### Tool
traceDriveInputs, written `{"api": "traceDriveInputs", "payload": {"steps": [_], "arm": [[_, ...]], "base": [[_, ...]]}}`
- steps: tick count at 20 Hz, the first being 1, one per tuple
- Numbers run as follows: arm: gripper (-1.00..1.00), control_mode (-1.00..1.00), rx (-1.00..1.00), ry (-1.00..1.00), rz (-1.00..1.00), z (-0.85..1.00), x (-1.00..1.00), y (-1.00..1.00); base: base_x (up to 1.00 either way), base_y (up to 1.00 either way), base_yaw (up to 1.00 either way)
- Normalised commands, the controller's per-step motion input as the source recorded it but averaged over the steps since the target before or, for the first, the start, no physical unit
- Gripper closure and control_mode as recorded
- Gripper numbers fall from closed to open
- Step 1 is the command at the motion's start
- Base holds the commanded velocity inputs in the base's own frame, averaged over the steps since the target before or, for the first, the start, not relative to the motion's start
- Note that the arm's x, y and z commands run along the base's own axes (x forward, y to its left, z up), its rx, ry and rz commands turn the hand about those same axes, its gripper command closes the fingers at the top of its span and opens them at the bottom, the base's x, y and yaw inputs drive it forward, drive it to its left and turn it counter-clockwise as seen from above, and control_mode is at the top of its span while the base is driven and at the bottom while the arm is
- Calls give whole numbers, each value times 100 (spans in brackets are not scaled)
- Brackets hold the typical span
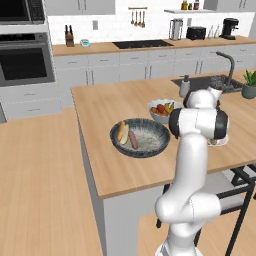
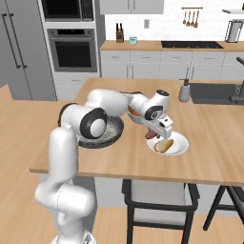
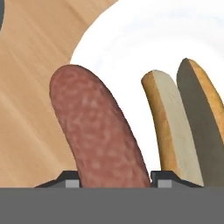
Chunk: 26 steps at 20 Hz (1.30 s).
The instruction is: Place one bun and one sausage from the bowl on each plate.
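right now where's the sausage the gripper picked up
The sausage sits between the gripper fingertips, low over the white plate, just beside the bun.

No text, label, brand, number or sign can be read anywhere in these pictures. The oven (image 1: 22,60), the small appliances on the back counter (image 1: 150,47) and the dishes on the table (image 1: 105,150) carry no legible marking. The sausage (image 3: 98,131) and the bun (image 3: 173,131) seen close up bear no print either.
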Motion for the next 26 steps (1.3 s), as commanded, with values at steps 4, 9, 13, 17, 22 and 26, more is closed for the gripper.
{"api": "traceDriveInputs", "payload": {"steps": [4,9,13,17,22,26], "arm": [[100,-100,0,11,4,-44,42,-26],[100,-100,0,2,3,-48,10,-17],[-100,-100,-3,-8,0,-20,-22,16],[-100,-100,-12,-5,1,0,-5,55],[-100,-100,-17,0,8,3,-1,21],[-100,-100,-4,-1,11,29,-11,-21]], "base": [[0,0,0],[0,0,0],[0,0,0],[0,0,0],[0,0,0],[0,0,0]]}}
